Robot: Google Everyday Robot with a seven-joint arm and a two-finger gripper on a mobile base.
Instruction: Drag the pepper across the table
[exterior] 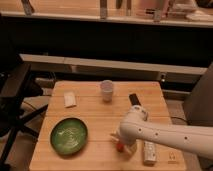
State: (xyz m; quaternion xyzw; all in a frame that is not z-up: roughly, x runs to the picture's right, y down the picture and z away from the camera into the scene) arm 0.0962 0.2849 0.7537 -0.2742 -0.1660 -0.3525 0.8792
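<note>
The table fills the lower half of the view. Its far edge and both side edges show, and its near edge runs close to the bottom of the frame. The gripper hangs low over the near part of the top, just right of the middle as seen. The near edge is close below it, while the far edge and the left edge are well away.

The widest bare wood lies beyond the gripper, a band across the middle of the top. A narrower bare strip runs to its left, between it and the plate.

The white arm reaches in from the right edge of the view and covers the wood to the gripper's right.

The green plate lies left of the gripper, apart from it and near the left edge. The white block lies flat, right of the gripper and near it, partly under the arm. The white cup stands upright well beyond the gripper, near the far edge. The black bar lies beyond it and slightly right, its near end hidden by the arm. A small white packet lies far off to the upper left.

The gripper's jaws stand wide apart. The pepper lies on the wood right at its tip, touching it or nearly so. Whether it is gripped cannot be told.
</note>
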